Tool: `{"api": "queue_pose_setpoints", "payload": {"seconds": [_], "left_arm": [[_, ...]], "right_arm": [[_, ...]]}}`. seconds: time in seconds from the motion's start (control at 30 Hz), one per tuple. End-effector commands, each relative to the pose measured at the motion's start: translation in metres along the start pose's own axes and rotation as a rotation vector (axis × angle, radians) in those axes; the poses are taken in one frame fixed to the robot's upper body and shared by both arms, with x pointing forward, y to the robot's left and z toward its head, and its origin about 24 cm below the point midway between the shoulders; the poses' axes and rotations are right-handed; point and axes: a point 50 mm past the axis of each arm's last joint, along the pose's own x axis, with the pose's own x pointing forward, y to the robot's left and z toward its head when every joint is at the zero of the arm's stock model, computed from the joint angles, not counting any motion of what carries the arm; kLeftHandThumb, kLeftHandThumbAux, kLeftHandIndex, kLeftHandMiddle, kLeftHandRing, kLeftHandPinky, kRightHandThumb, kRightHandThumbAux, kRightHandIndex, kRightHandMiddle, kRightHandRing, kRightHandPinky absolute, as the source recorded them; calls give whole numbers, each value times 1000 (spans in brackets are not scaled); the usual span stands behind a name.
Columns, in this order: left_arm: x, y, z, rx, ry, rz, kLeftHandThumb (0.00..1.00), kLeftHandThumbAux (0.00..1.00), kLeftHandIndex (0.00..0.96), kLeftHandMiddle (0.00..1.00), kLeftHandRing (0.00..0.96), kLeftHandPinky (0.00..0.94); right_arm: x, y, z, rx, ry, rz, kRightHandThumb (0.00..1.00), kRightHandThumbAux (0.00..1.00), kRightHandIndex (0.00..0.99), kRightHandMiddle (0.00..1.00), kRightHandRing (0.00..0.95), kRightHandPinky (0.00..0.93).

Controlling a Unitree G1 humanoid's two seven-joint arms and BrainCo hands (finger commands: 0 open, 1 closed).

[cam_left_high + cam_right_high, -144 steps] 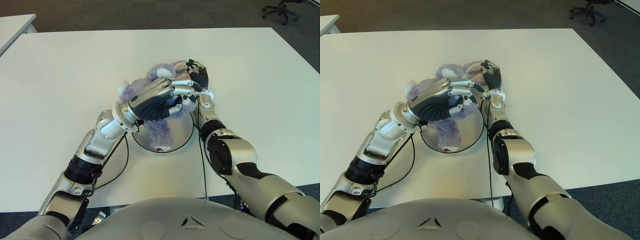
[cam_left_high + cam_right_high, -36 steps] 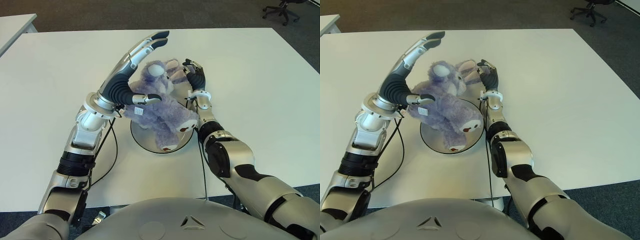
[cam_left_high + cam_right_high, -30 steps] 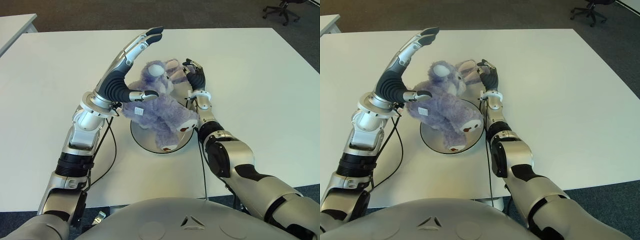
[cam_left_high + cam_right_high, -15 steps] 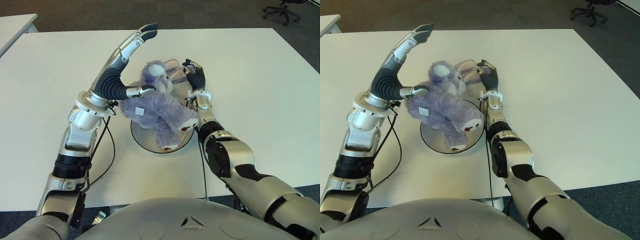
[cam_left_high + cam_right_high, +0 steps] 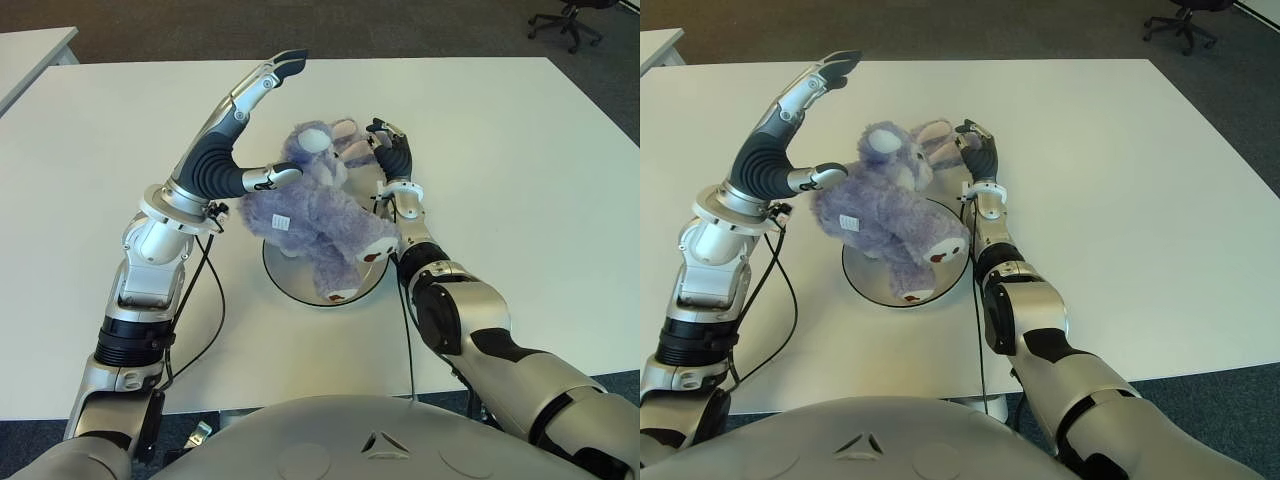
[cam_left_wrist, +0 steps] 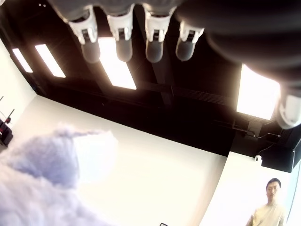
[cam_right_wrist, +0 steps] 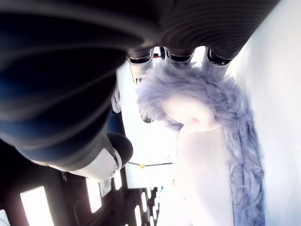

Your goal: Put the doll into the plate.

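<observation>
- One doll (image 5: 318,215), purple plush, lies across the plate (image 5: 290,282) on the white counter (image 5: 520,170), head toward the far side.
- Left hand (image 5: 232,135) is raised beside the doll's left flank, fingers together and gently curved (thumb pointing at the fur), holding nothing.
- Right hand (image 5: 392,152) curls its fingers on the doll's ear (image 7: 202,113).

**G1 body, as seen**

Arms: silver-grey metal shells, black ribbed joint sections, black bands at the elbows. Left hand (image 5: 228,150): dark ribbed palm, silver finger links, black fingertip pads. Right hand (image 5: 392,160): same build, white wrist cuff. Thin black cable loops off each forearm. Torso top is smooth grey, with a small triangular mark at centre and two round recesses beside it.
</observation>
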Motion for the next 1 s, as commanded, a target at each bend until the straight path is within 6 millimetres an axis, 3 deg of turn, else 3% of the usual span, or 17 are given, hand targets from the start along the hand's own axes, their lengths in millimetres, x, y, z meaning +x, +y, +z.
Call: {"api": "queue_pose_setpoints", "payload": {"seconds": [0.03,0.4,0.67,1.0], "left_arm": [[-3,7,-5,26,27,12,126,305,0,70,35,0],[-5,6,-9,-86,28,61,173,318,0,75,37,0],[-10,10,-21,-9,43,125,138,313,0,87,41,0],[-13,10,-34,24,46,164,95,343,0,21,0,0]], "right_arm": [[-29,-8,-53,-7,222,-31,675,735,397,158,158,215],[-29,-9,-53,-11,223,-32,677,735,397,163,163,220],[-29,-9,-53,-12,222,-36,676,735,397,161,167,227],[-29,-10,-53,-13,223,-37,677,735,397,161,162,219]]}}
